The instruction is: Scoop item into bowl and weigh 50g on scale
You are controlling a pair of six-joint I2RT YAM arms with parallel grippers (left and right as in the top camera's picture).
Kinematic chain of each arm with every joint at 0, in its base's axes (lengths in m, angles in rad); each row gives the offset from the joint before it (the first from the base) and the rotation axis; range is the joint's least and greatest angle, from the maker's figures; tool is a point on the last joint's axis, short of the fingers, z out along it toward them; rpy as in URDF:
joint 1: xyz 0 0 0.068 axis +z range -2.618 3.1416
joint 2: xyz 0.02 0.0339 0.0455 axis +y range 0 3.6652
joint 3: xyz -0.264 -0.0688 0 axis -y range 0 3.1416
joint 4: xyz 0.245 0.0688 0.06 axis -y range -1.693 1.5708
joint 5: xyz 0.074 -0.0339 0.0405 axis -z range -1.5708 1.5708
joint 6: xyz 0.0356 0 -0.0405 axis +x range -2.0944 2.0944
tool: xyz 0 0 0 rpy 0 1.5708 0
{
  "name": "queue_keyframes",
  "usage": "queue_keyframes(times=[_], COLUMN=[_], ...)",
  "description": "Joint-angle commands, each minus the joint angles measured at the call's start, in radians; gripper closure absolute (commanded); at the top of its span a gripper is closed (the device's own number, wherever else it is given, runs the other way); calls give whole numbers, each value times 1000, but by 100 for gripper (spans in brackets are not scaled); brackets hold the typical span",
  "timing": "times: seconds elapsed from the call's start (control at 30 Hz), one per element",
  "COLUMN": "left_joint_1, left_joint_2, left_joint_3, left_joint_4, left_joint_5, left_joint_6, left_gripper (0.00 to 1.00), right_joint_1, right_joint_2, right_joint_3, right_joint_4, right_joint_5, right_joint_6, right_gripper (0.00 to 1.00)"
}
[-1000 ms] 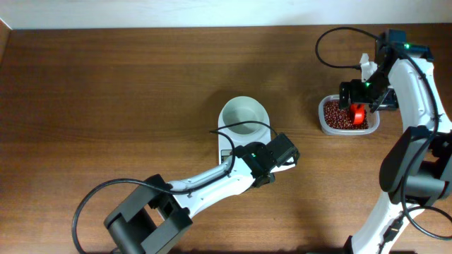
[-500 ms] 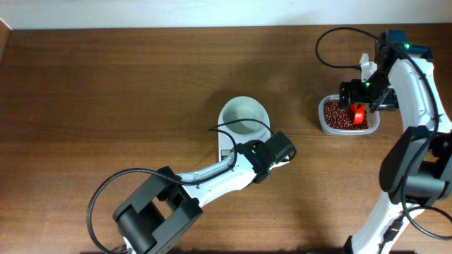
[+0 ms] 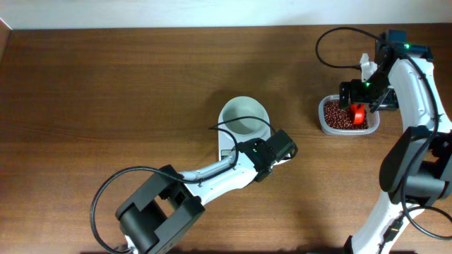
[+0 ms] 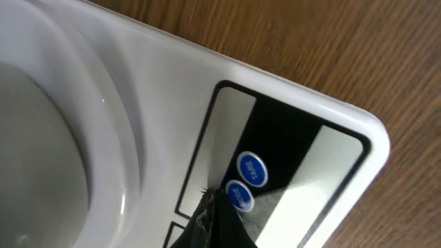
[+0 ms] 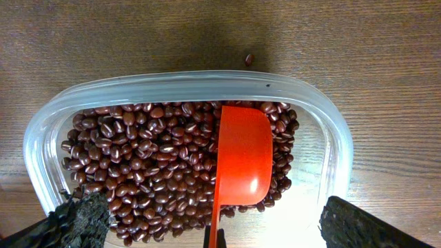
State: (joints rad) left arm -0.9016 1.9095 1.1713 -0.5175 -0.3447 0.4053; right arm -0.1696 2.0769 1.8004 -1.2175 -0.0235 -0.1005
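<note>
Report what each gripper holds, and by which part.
Nothing. Left gripper shut empty at a scale button; right gripper open astride the scoop handle.

From above, the left arm [image 3: 219, 175] hid most of the front of the scale [image 3: 224, 143]; close up, the bowl [image 4: 41, 138] on it ran off-frame.

Hanging tight over the scale [image 4: 227, 72] with the left gripper [image 4: 215, 210] pinched shut, pointing its tip right at the lower blue button [image 4: 240, 195], skirting the bowl [image 4: 41, 138] at left.

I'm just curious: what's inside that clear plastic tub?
Small reddish-brown beans, with an orange-red scoop lying on them. The scoop covers the beans beneath it.
</note>
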Motion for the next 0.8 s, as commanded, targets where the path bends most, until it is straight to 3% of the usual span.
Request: queue_keyframes(times=[0.0, 0.37, 0.77], left_joint_1=[7, 0, 23], left_joint_2=[69, 69, 80], left_joint_3=[-26, -26, -26], left_joint_4=[-34, -82, -21], left_joint_5=[114, 100, -4], left_joint_6=[15, 15, 15], left_gripper=[100, 100, 100], right_joint_1=[6, 6, 6], right_joint_2=[7, 7, 7], right_joint_3=[-4, -4, -4], right_joint_4=[3, 3, 3], right_joint_5=[6, 6, 6], right_joint_6=[7, 7, 7], right_gripper=[1, 1, 1])
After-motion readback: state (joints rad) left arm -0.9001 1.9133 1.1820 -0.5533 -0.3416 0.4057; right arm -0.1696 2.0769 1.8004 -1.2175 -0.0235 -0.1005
